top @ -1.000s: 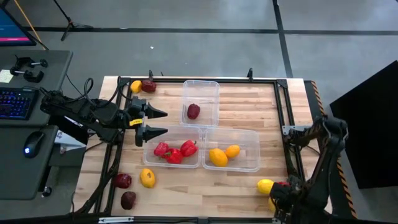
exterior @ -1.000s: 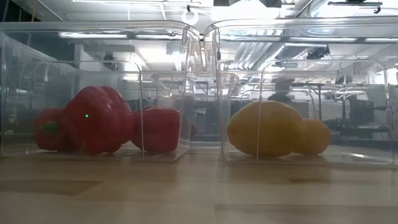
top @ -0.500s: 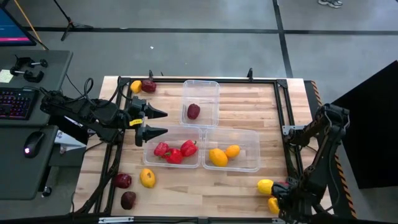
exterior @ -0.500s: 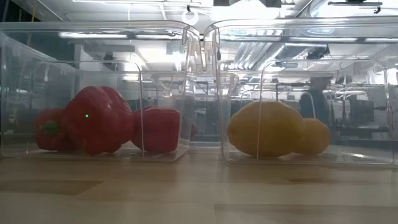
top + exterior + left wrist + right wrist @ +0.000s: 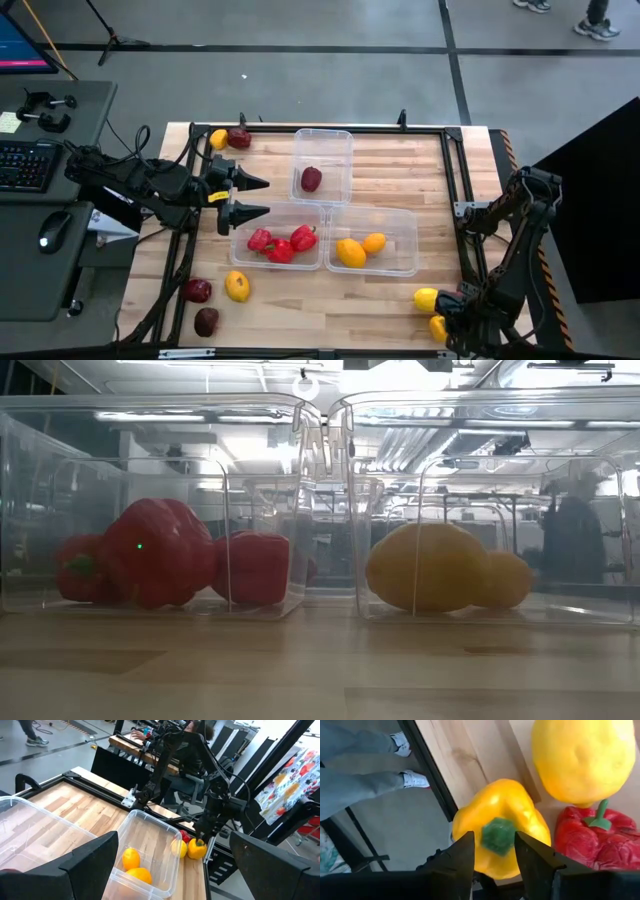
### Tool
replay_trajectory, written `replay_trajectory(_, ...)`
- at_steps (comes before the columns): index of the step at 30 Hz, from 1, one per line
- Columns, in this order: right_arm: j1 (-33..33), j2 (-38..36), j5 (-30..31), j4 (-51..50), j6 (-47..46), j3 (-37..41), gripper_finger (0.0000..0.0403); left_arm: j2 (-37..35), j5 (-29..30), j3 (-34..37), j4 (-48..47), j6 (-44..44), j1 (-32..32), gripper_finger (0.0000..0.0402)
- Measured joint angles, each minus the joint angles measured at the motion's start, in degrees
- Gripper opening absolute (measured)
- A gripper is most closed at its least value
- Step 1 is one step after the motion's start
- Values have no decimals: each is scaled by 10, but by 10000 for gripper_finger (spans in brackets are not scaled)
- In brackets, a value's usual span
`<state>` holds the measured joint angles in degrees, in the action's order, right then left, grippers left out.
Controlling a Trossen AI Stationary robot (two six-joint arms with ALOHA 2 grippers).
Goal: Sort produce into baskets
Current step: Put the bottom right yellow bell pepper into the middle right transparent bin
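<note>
Even overhead lighting; backlit low view.
Ceiling strips [image 5: 180, 416] are glaring through the clear baskets [image 5: 160, 510]; the yellow pepper [image 5: 502, 827] is blurring close-up.

No readable text, labels, brand marks, numbers or signs in any view; nothing legible on tubs, produce, table or arms
</note>
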<state>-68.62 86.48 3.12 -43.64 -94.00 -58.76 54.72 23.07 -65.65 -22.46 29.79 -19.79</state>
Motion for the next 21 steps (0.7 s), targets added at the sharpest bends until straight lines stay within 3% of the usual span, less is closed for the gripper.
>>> replay_trajectory(5, 0, 0, 5, -6, 0, 0, 95, 0, 0, 0, 0, 0, 0, 372)
replay_trajectory(12, 0, 0, -2, -8, 0, -2, 9, 0, 0, 0, 0, 0, 0, 372)
replay_trajectory(18, 1, 0, 6, -69, -2, -63, 12, -20, -27, -11, -1, -32, 0, 372)
replay_trajectory(21, 15, -10, 73, -110, 7, -116, 5, -40, -22, -26, 1, -57, 0, 372)
